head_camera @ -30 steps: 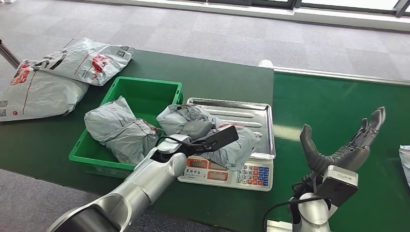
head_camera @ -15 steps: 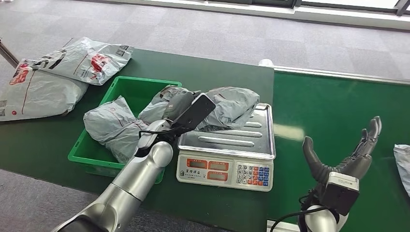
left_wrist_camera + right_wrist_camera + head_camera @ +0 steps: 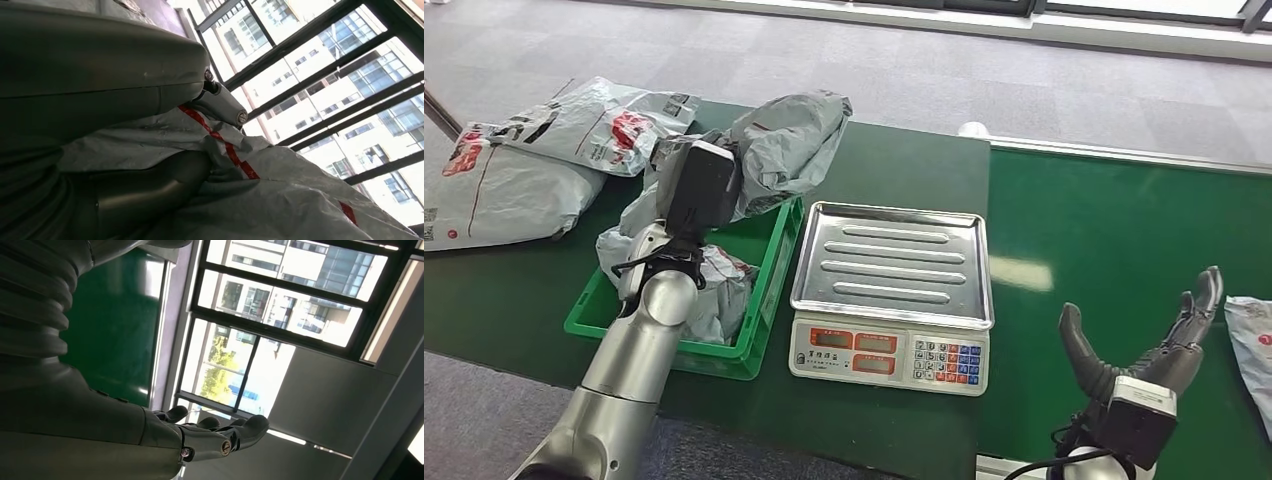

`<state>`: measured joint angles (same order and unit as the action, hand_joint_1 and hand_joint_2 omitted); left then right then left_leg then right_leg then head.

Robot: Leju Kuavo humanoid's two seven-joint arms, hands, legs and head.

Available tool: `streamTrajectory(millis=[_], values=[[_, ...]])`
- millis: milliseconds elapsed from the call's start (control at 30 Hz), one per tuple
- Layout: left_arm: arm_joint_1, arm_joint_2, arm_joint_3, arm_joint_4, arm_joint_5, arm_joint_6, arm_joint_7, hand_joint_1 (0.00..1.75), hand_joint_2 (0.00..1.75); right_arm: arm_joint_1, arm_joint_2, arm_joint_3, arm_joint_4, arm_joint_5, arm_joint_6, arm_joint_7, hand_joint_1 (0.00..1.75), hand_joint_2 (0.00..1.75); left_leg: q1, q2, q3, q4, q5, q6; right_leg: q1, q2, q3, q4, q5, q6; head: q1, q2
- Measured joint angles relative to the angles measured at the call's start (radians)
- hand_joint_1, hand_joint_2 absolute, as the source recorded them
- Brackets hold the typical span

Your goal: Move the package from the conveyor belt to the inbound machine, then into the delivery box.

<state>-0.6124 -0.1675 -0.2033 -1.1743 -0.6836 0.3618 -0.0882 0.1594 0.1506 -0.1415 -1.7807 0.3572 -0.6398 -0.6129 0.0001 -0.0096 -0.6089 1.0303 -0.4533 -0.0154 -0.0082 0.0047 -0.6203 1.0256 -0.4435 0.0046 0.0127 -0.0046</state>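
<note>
The left hand [image 3: 686, 170] is hidden behind its wrist camera; the grey package [image 3: 786, 140] is clasped above the green box [image 3: 776, 262], long axis slanting up toward the scale [image 3: 892, 290]; the right hand [image 3: 1152, 330] is held with fingers apart.

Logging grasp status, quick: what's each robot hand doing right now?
Left robot hand: holding the grey package.
Right robot hand: open, empty.

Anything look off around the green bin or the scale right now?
Nothing damaged or spilled. The left hand holds a crumpled grey plastic mailer package in the air above the green plastic bin, which already holds another grey package. The silver scale tray is bare. The right hand holds nothing.
</note>
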Motion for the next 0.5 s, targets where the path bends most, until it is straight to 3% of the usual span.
streamTrajectory(millis=[267,500], values=[[0.001,0.077,0.129,0.095,-0.138,0.127,0.071,0.0,1.75,-0.01,0.0,0.0,0.001,-0.007,0.023,0.003,0.0,1.75,0.001,0.0,0.0,0.0,0.001,-0.001,0.001,0.0,0.0,0.0,0.0,0.0,0.0,0.0],[-0.01,0.108,0.201,0.192,-0.186,0.127,0.101,0.0,1.75,-0.038,0.0,0.002,0.006,-0.001,0.046,0.029,0.0,1.75,0.001,0.0,0.0,0.0,0.001,-0.002,0.001,0.0,0.0,0.0,0.0,0.0,0.0,0.0]])
